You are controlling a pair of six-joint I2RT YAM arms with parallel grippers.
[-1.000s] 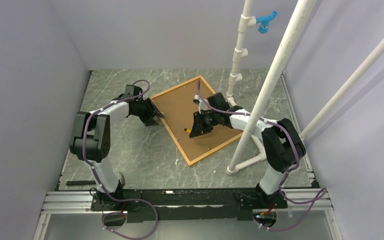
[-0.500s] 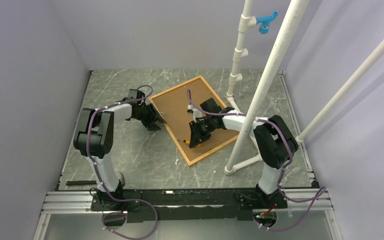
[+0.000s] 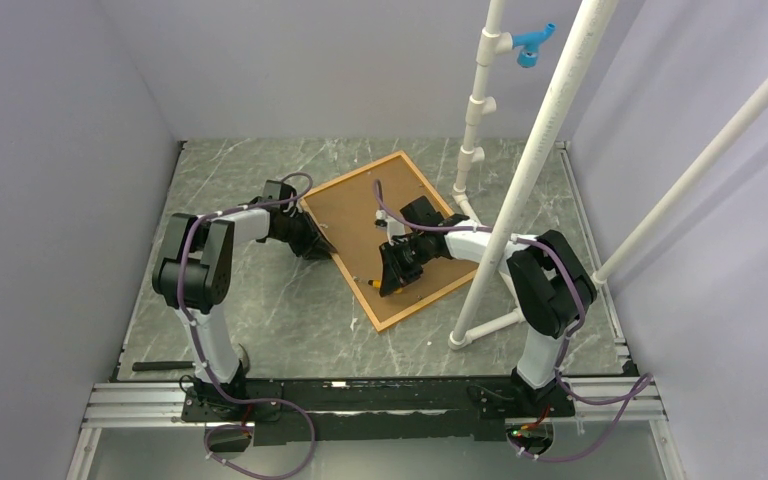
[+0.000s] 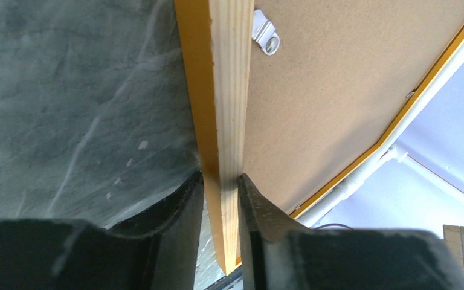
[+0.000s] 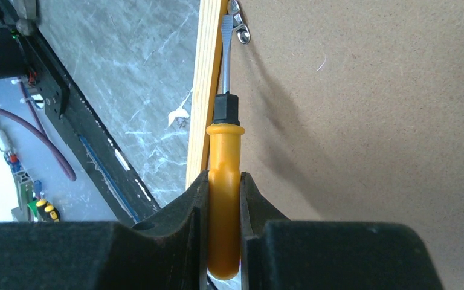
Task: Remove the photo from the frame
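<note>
The orange frame (image 3: 350,177) lies face down on the grey table, its brown backing board (image 3: 360,215) upward. The photo is hidden beneath the board. My left gripper (image 3: 318,240) is at the frame's left edge. In the left wrist view its jaws (image 4: 220,178) press both sides of the wooden frame rail (image 4: 226,90), near a metal clip (image 4: 266,37). My right gripper (image 3: 392,278) is over the board's near part, shut on an orange-handled screwdriver (image 5: 223,181). The screwdriver's blade reaches along the frame rail (image 5: 208,72) to another clip (image 5: 240,30).
A white pipe stand (image 3: 520,180) rises right of the frame, one foot by its near right corner, with a blue fitting (image 3: 532,45) on top. A dark rod (image 3: 160,366) lies near the left arm's base. Walls close in left, back and right.
The left gripper slid right onto the frame's left rail and closed on it. The right gripper with the screwdriver shifted slightly toward the frame's near edge, then held still.
</note>
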